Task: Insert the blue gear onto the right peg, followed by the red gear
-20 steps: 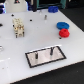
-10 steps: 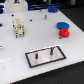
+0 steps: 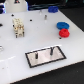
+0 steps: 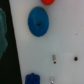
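Note:
The blue gear (image 3: 60,25) lies flat on the white table at the exterior view's right, and the smaller red gear (image 3: 64,33) lies touching or just beside it on the near side. Both show in the wrist view, the blue gear (image 4: 38,21) in full and the red gear (image 4: 47,1) cut by the frame edge. The white black-edged plate (image 3: 56,56) lies nearer the front with two dark pins; the right peg (image 3: 51,50) stands bare. A white part of the arm (image 3: 18,2) shows at the top edge, far from the gears. I cannot make out its fingers.
A beige blocky stand (image 3: 18,27) sits at the exterior view's left. A small dark post (image 3: 44,16) stands at the back. Small screws (image 4: 53,60) dot the table, and a blue object (image 4: 32,79) shows at the wrist view's edge.

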